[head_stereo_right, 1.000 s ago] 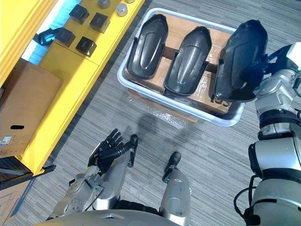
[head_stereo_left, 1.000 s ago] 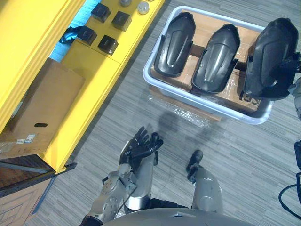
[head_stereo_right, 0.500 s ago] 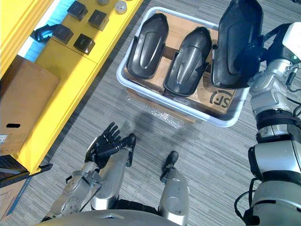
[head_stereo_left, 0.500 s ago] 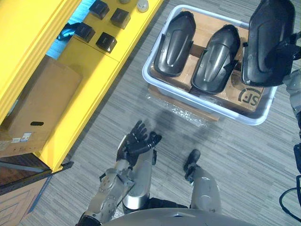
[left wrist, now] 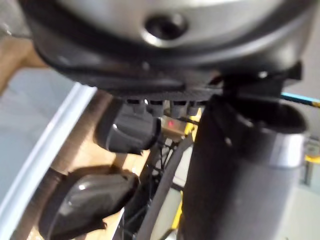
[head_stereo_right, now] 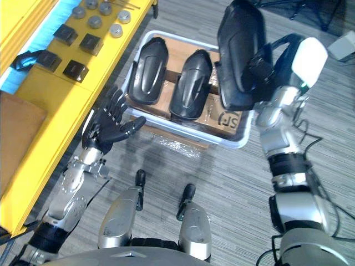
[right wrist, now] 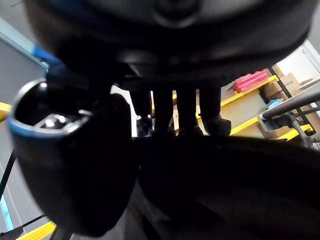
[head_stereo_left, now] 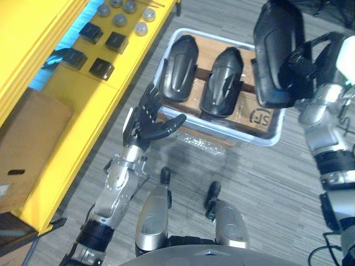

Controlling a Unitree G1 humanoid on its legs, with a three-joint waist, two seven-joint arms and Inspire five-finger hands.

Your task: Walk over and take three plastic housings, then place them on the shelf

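Left robot hand (head_stereo_left: 148, 119) had come up from beside the left leg to the near left corner of the white bin (head_stereo_left: 266, 138), fingers spread, thumb out, holding nothing. Right robot hand (head_stereo_left: 302, 61) had raised the black plastic housing (head_stereo_left: 275, 55) higher, fingers curled round its edge, held upright above the bin's right end. A second housing (head_stereo_left: 180, 69) and a third housing (head_stereo_left: 220, 83) lay side by side on cardboard in the bin, just beside the yellow shelf (head_stereo_left: 83, 105).
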